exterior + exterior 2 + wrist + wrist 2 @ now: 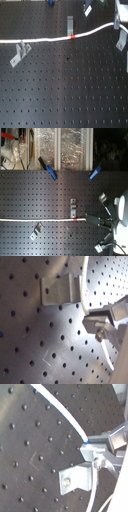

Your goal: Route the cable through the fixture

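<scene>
Between the claw's [89,448] closed fingers, gripped: white cable [45,39], red-orange band [72,36] well away, metal fixture [75,480] just beside

All four pictures are blurry. Light glares on the board [50,341] in both wrist views.

The thin white cable [45,40] with a red-orange band [73,36] ran from the first exterior view's left edge, curving toward the upper right.
</scene>
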